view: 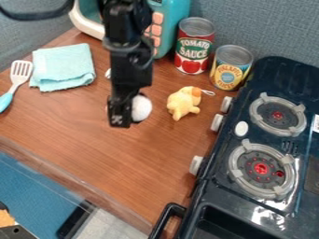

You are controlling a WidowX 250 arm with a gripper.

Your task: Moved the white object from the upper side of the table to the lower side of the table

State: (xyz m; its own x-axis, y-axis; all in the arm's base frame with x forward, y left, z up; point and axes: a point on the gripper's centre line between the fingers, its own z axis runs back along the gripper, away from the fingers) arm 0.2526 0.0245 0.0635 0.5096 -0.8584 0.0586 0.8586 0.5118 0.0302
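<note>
the black fingers (121, 116) pointed down over the brown wooden worktop (112, 156), a little above the middle of the picture. i could not tell if they were wide or narrow, or if they were holding anything. the round white thing (142, 108) was right by their tips, and it poked out on the right of them in the picture. part of it was hidden behind the black fingers.

a small yellow soft toy (183, 102) with an orange bit and a white loop lay to the right of the white thing, near it but apart. behind the toy were two cans, a red and green tomato can (194, 46) and a yellow and blue can (231, 67). they stood upright, side by side.

a blue-green toy oven (171, 21) with pink buttons was at the back, behind the arm. over on the left lay a folded light blue cloth (62, 67). a toy turner (20, 72) with a white head with slots and a blue handle lay just beside it. on the right was a big dark toy stove (218, 198) with two grey rings, red middles and white knobs.
</note>
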